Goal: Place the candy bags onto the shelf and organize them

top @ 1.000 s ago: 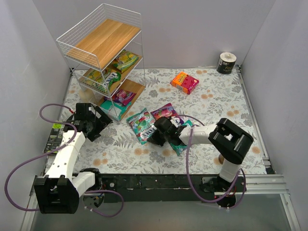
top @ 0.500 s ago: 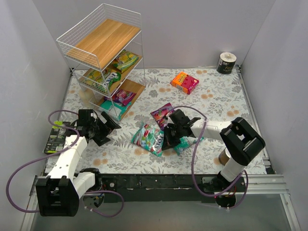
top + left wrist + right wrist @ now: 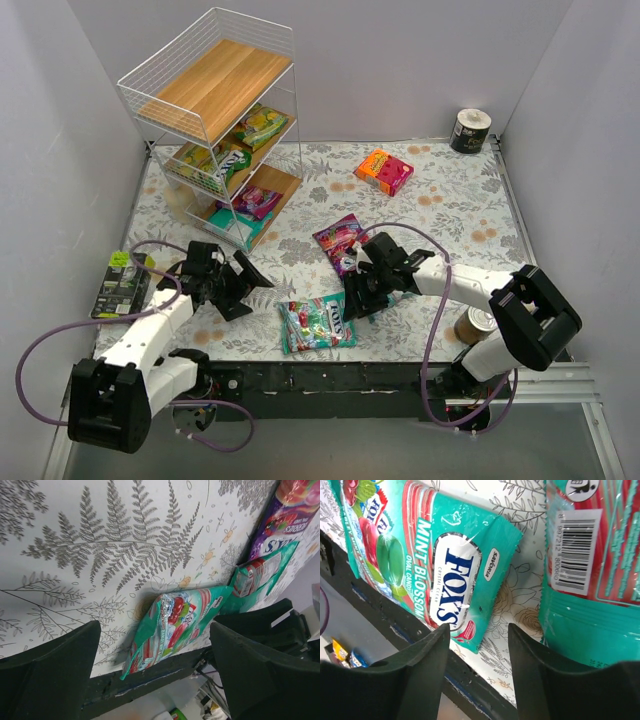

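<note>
The teal mint bag (image 3: 315, 323) at the near edge looks light, floppy and slick, best pinched by its crimped end; left gripper (image 3: 155, 630) and right gripper (image 3: 479, 635) both gape empty.

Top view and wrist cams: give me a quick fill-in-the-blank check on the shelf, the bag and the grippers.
1. The only tier of the shelf with no bags is the ____ one.
2. The mint bag is labelled FOX'S MINT ____.
3. The left gripper and right gripper are both ____.

Missing words: top; BLOSSOM; open.
</note>
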{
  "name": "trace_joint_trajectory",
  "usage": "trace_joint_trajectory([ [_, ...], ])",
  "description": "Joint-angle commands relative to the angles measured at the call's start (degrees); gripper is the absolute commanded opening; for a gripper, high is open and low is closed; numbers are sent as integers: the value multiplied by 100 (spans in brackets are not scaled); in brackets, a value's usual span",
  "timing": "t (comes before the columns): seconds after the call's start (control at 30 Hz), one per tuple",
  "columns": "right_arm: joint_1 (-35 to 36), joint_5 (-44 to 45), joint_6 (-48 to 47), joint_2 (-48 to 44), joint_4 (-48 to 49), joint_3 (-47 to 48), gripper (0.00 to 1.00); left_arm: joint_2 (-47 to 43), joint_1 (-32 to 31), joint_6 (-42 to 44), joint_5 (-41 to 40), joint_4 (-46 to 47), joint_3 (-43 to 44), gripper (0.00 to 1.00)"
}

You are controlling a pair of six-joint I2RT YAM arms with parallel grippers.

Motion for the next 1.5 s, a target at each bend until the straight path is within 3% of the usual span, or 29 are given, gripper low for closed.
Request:
trace_joint_trajectory([
  [0.0,0,108,-7,-5,206,-24,59,185,-397,-124,111,195,-18,89],
  [0.07,0,-146,-77,83,390,-208,61,378,-572,-89,138,160,-45,87],
  [0.2,-9,-428,-218,232,838,-437,61,677,-775,-115,173,71,-176,71],
  [0.33,-9,-726,-96,311,1506,-710,61,836,-1056,-194,252,194,-229,62],
  [0.47,0,-990,352,425,2559,-1000,61,844,-1259,-238,313,273,-229,60],
  [0.7,35,-1193,889,751,3448,-1237,59,1002,-1558,-317,551,581,-370,50],
  [0.87,158,-1421,942,1014,3590,-1088,57,1284,-1725,-265,639,747,-414,41],
  [1.13,325,-1562,1082,1331,3591,-719,53,1442,-1786,-229,683,827,-352,35],
  [1.23,325,-1422,1135,1235,3503,-736,44,1319,-1786,-238,490,661,-256,35],
  [1.3,325,-1343,1153,1121,3424,-763,31,1179,-1786,-256,245,476,-142,37],
  [1.33,325,-1290,1144,1085,3363,-754,22,1126,-1786,-299,122,397,-98,41],
  [1.4,325,-1159,1135,963,3160,-737,15,934,-1786,-343,-237,152,68,47],
  [1.47,308,-1044,1144,840,3020,-693,6,775,-1786,-483,-572,-216,209,60],
])
